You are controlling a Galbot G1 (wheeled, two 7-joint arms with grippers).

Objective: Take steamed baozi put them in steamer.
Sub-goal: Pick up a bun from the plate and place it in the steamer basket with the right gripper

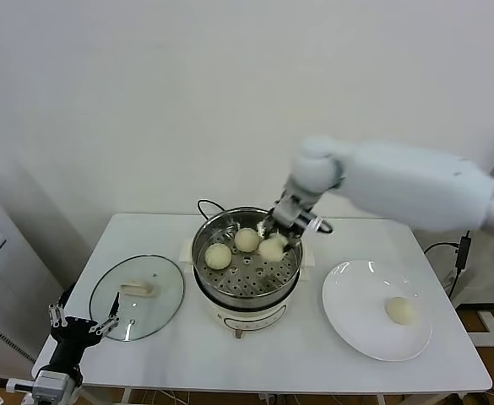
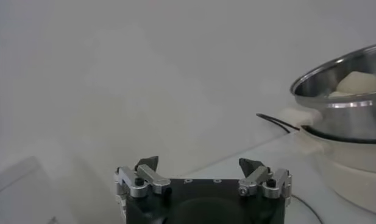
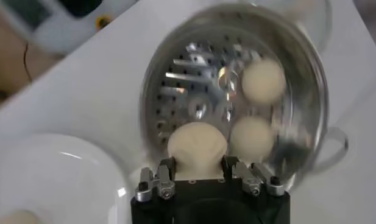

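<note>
Over steamer (image 1: pixel 245 272), apparently round baozi (image 3: pixel 197 149) in right pincer (image 3: pixel 198 169)

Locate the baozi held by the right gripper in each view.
Head view: held baozi over the steamer's right side.
Left wrist view: cannot tell; only a pale bun top shows above the rim.
Right wrist view: between the fingers, centre bottom.
Shared landmark: steamer.

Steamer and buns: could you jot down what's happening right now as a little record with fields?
steamer: steel basket on a white pot base, mid-table
buns resting inside: two
right pincer: over the basket's right side, closed on a third bun
plate: right of the steamer, one bun left on it
glass lid: flat on the table, left of the steamer
left pincer: open, idle at the table's near left corner
</note>
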